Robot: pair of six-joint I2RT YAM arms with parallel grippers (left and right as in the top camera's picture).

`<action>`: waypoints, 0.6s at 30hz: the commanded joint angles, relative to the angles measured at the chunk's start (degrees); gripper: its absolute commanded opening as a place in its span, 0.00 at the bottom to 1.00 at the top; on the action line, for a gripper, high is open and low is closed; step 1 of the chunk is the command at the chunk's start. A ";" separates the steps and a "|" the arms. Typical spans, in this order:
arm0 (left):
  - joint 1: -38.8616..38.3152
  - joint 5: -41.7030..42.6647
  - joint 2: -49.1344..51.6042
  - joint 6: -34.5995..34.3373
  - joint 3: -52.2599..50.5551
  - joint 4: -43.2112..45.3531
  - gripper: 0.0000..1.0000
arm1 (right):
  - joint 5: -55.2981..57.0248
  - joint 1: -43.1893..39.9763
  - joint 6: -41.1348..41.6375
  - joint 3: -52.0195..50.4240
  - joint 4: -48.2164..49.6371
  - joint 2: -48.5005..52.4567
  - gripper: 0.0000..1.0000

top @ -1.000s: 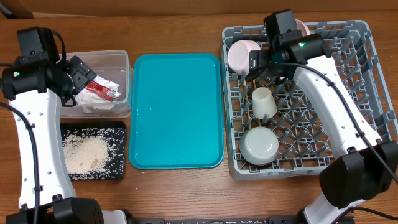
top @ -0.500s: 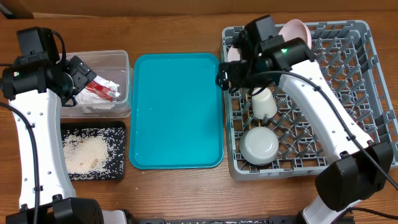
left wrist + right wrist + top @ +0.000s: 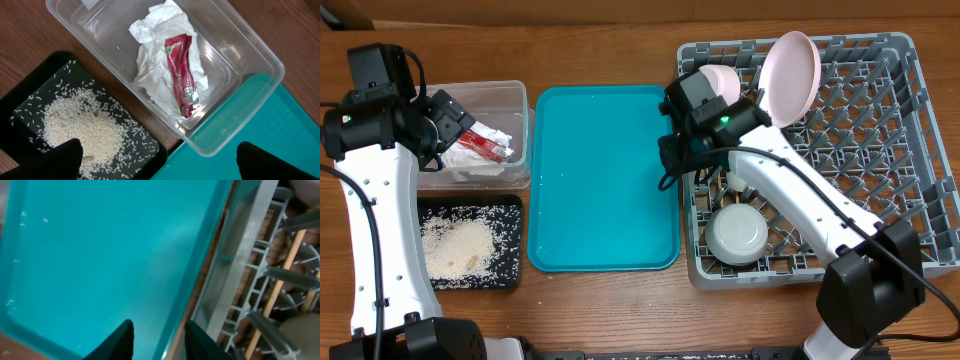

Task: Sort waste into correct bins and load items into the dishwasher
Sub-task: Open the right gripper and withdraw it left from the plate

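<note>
Overhead: pink plate (image 3: 792,70) well apart from right hand (image 3: 672,160)

Soft, even light from above keeps the overhead view bright, with only faint shadows around the tray (image 3: 605,180) and a pale sheen near its far edge. The left wrist view is sharp, with small white glints on the clear tub (image 3: 235,50) beside the tray. The right wrist view is smeared with blur, leaving the tray's surface and the rack (image 3: 250,242) beside it soft.
</note>
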 commanded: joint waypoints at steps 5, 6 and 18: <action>-0.37 0.07 0.46 -1.16 1.03 0.09 1.00 | 8.96 -0.02 1.88 -4.50 4.37 0.09 0.27; -0.37 0.04 0.46 -1.16 1.03 0.09 1.00 | 8.98 -0.02 1.90 -4.50 4.48 0.09 0.27; -0.37 0.07 0.46 -1.16 1.03 0.09 1.00 | 9.60 -0.02 3.13 -7.32 6.14 0.09 0.28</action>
